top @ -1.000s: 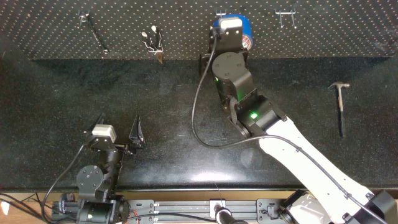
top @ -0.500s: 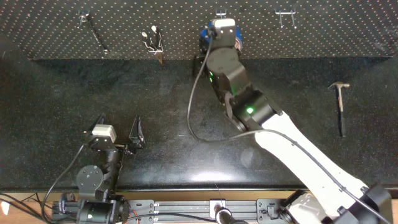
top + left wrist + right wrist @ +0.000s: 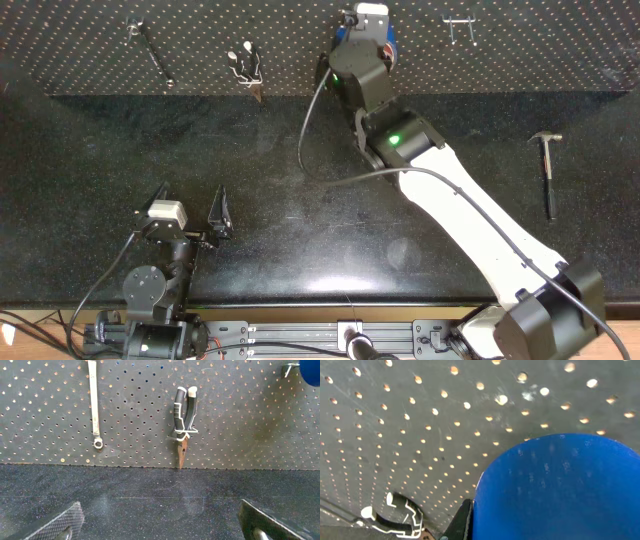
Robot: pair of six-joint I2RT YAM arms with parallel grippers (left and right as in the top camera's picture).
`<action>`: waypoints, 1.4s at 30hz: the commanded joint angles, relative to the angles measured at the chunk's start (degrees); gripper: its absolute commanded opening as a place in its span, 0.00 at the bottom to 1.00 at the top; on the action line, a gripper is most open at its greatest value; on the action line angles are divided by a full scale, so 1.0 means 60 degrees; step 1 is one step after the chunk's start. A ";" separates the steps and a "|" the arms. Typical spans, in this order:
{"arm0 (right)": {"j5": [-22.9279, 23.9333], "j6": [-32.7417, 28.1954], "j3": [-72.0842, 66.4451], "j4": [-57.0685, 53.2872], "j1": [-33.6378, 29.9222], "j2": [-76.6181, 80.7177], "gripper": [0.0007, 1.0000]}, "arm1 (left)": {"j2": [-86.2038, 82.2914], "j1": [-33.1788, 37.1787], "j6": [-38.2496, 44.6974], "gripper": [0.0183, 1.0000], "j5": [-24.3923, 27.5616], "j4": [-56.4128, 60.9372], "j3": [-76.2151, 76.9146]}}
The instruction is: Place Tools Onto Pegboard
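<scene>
The pegboard [image 3: 80, 50] stands along the far side, dark and dotted with holes. Below it the black counter [image 3: 280, 180] runs the full width of the top view.

The right arm [image 3: 450, 210] stretches from its base near the counter's front right corner, diagonally across to the middle of the pegboard. The right gripper [image 3: 364, 27] is up against the board there. Its fingers are grasping a blue tool [image 3: 560, 490] with a rounded body; in the right wrist view one dark finger [image 3: 464, 521] lies against the tool's side, and the tool sits very close to the holes in the board. Whether it hangs from a hook cannot be told.

The left gripper [image 3: 192, 198] is held well above the counter's front left part, well apart from the board. Its fingers are spread wide with nothing between them.

A hammer [image 3: 547, 175] lies flat on the counter near the right end, head toward the pegboard and handle pointing to the front.

A long slim wrench [image 3: 93, 402] hangs on the left part of the board, its ring end down. To its right, pliers [image 3: 183, 420] with black and white handles hang nose down, the tip close to the counter's back edge.

A pair of bare metal hooks [image 3: 460, 28] sticks out of the board just right of the blue tool.
</scene>
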 commanded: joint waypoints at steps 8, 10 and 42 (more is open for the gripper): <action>-0.0025 0.0175 0.0681 0.0124 -0.0208 0.0616 0.07 | -0.0113 0.0025 0.0087 1.00 -0.0069 -0.0080 -0.0007; -0.0029 0.0175 0.0707 0.0211 -0.0233 0.0714 0.07 | -0.0113 0.0025 0.0087 1.00 -0.0069 -0.0080 -0.0007; 0.0011 0.0175 0.0739 0.0386 -0.0270 0.0980 0.08 | -0.0113 0.0025 0.0087 1.00 -0.0069 -0.0080 -0.0007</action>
